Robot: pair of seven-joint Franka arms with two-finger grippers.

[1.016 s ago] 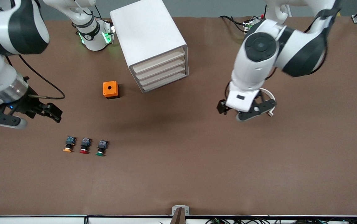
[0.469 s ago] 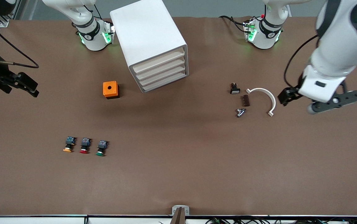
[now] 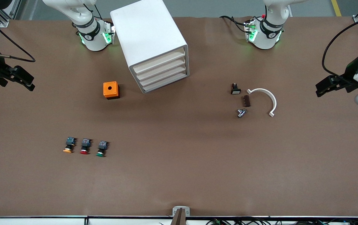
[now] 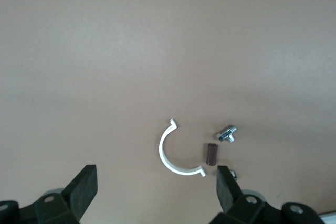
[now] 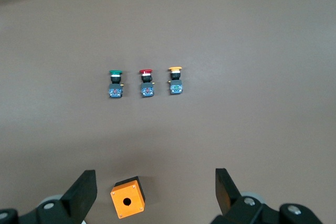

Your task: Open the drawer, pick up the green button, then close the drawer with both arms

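We see the cabinet standing on the worktop between the two arm bases, its four drawers all shut, fronts facing roughly five o'clock in the front view. The top drawer is the one we judge likeliest to be pulled, though nothing marks which. The green button lies out on the worktop, not in a drawer, last in a row of three with the red button and orange button, each with its long axis running twelve to six, cap toward the front camera.

The right gripper hangs over the right arm's end of the worktop, jaws spread wide and empty; the green button lies at about four o'clock from it. The left gripper hangs over the left arm's end, jaws also wide and empty. We judge the right arm nearer the button, and also somewhat nearer the drawer fronts.

We also count one orange box, one white arc and three small parts beside it.
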